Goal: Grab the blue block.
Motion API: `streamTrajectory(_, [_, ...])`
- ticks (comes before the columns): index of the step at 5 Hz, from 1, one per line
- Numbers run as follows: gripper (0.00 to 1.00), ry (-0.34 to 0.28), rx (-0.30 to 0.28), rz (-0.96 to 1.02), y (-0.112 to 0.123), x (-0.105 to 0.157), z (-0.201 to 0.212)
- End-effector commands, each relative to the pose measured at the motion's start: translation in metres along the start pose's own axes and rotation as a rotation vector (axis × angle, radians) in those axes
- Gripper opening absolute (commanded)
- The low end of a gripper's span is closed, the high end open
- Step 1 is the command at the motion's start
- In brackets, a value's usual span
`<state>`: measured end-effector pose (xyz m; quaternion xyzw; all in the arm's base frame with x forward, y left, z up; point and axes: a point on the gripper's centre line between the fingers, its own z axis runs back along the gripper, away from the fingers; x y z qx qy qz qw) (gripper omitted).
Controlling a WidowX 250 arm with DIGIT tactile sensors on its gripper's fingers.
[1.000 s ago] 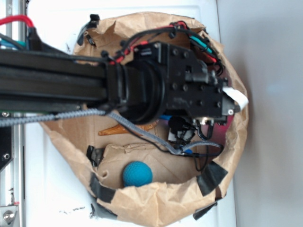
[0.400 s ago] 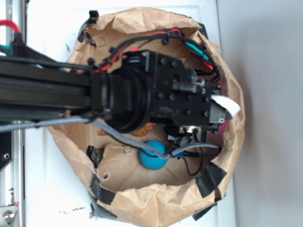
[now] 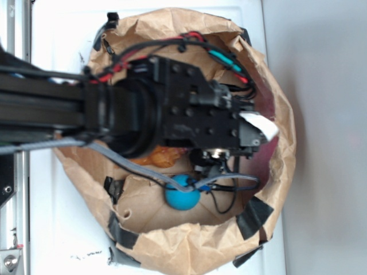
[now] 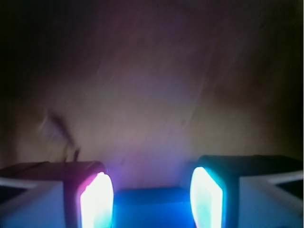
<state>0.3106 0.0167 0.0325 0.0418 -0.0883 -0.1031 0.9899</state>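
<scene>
In the wrist view the blue block (image 4: 152,206) fills the gap between the two lit pads of my gripper (image 4: 152,192). Its flat top edge runs from one pad to the other, and both pads touch its sides. The brown paper floor behind it is blurred. In the exterior view the black wrist and arm (image 3: 189,117) hang over the paper-lined bowl (image 3: 172,28) and hide the fingers and the block beneath them.
A teal-blue textured ball (image 3: 182,195) lies on the bowl floor just below the wrist, under a grey cable. An orange-brown shell (image 3: 163,156) peeks out from under the arm. Crumpled paper walls patched with black tape (image 3: 252,215) ring the bowl.
The arm has drawn back to the left across the bowl. The teal ball has rolled from the lower wall toward the middle. The shell has shifted under the arm.
</scene>
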Motion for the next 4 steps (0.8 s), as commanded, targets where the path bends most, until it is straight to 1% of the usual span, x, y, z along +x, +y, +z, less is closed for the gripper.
streamTrajectory(1, [0.0,-0.162,-0.092,0.054,0.031,-0.013,0.084])
streamTrajectory(2, [0.0,-0.17,-0.135,0.053,0.042,-0.02,0.097])
streamTrajectory(3, [0.0,-0.178,-0.118,0.07,0.042,-0.023,0.1])
streamTrajectory(4, [0.0,-0.135,-0.053,0.07,0.038,-0.02,0.096])
